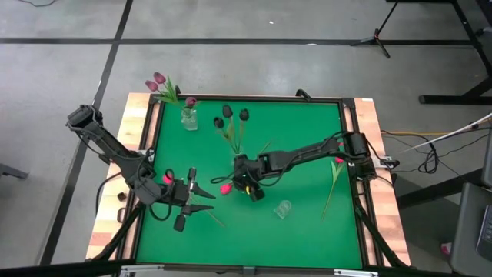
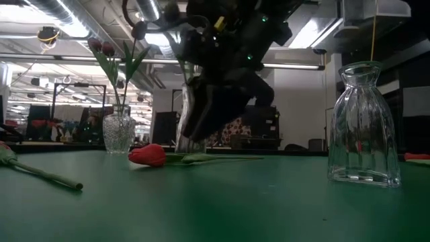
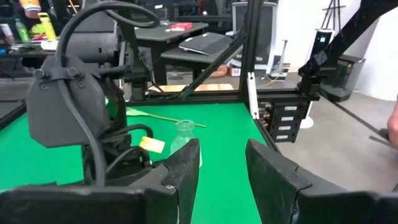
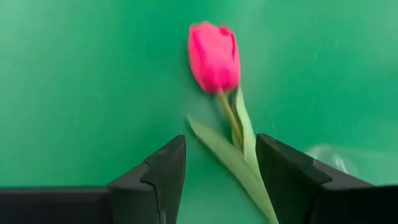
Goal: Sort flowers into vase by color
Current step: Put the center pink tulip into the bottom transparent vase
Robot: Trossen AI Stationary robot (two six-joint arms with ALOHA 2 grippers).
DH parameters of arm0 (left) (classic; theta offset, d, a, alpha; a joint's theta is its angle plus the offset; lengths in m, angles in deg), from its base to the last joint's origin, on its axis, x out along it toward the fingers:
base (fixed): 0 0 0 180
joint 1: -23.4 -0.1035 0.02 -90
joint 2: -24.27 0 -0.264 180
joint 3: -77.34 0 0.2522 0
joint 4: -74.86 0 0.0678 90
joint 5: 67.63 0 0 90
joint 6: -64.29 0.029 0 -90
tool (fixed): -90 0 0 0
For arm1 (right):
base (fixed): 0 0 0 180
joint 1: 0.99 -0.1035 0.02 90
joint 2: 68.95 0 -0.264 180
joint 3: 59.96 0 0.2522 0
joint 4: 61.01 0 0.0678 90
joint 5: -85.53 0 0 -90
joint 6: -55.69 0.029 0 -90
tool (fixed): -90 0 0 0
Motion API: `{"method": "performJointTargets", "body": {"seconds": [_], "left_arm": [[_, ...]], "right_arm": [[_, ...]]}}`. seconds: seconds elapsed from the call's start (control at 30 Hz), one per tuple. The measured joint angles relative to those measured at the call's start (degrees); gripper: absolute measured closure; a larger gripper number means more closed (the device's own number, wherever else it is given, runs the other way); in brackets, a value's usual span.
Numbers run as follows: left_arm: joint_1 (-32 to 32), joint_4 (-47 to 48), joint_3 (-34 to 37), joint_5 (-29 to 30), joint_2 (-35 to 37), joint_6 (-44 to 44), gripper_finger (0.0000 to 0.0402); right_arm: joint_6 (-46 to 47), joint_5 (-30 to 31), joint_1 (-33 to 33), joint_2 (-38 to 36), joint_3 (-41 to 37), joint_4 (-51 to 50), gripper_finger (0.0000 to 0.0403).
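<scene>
The right gripper (image 4: pixel 221 171) hangs over the middle of the green table (image 1: pixel 307 138), pointing down at a pink-red tulip (image 4: pixel 214 56) that lies flat on the mat. Its jaws stand apart and grip nothing. The stem and leaf (image 4: pixel 239 152) run between the two fingers (image 4: pixel 163 171), and the flower head lies just beyond the fingertips. In the low view the gripper body is close above the stem, with the head to its side.

The left gripper (image 1: pixel 187 201) waits near the front left of the table, jaws apart and empty, beside another pink-red tulip (image 1: pixel 166 178).

An empty glass vase (image 1: pixel 283 208) stands near the right gripper. A second vase (image 1: pixel 188 118) at the back holds mauve tulips (image 1: pixel 157 81).
</scene>
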Motion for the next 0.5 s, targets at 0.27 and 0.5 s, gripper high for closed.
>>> {"method": "performJointTargets", "body": {"seconds": [0.27, 0.5], "left_arm": [[-0.01, 5.3, 0.0, -0.01, -0.01, -5.75, 0.0274], [-2.43, 13.13, 0.0, 0.15, -1.84, -19.47, 0.0274]], "right_arm": [[1.01, 3.07, 0.19, 0.0, -0.02, -3.77, 0.021], [4.7, 2.78, -0.35, -1.21, -0.03, -12.63, 0.021]]}}
